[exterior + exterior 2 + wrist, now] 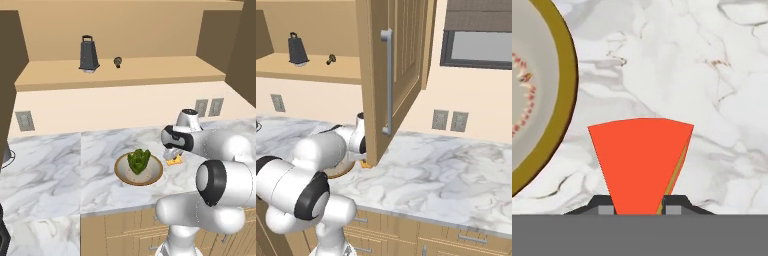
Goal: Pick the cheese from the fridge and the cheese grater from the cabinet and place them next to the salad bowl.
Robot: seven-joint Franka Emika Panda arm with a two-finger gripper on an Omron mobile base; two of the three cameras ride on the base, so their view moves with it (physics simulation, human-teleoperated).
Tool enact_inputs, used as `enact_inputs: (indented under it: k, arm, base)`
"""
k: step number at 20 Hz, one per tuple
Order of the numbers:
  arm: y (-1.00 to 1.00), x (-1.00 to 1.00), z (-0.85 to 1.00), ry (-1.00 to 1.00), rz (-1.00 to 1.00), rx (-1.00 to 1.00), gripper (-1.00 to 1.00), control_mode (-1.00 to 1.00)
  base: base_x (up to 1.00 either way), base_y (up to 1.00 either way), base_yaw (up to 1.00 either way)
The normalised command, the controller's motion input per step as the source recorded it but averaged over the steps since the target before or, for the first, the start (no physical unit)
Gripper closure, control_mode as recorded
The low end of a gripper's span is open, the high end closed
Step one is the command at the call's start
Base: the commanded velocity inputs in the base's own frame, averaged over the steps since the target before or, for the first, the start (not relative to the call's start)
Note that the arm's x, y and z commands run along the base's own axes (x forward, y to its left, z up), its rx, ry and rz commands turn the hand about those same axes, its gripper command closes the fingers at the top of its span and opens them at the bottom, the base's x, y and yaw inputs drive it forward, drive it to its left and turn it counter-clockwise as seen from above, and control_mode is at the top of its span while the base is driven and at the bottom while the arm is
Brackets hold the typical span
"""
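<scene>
Cheese is clamped between the gripper fingers, positioned just beside the salad bowl rim, low over the marble.

Cheese: red face, thin yellow-orange edge. Salad bowl: tan rim, whitish inside, green lettuce. Counter: white marble, grey veining. Cheese grater: dark grey. Cabinet: light tan wood. Wall: pale cream, with grey outlets.
</scene>
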Motion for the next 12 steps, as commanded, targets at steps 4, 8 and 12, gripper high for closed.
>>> enact_inputs:
  k: [4, 8, 12]
  arm:
    - [-0.02, 0.19, -0.22, 0.0, 0.0, 0.0, 1.0, -1.0]
    - [-0.01, 0.13, -0.25, 0.0, 0.01, 0.01, 1.0, -1.0]
    - [-0.01, 0.1, -0.23, 0.0, 0.0, 0.0, 1.0, -1.0]
  base:
    - [0.0, 0.0, 0.0]
    - [0.0, 0.0, 0.0]
    - [0.0, 0.0, 0.0]
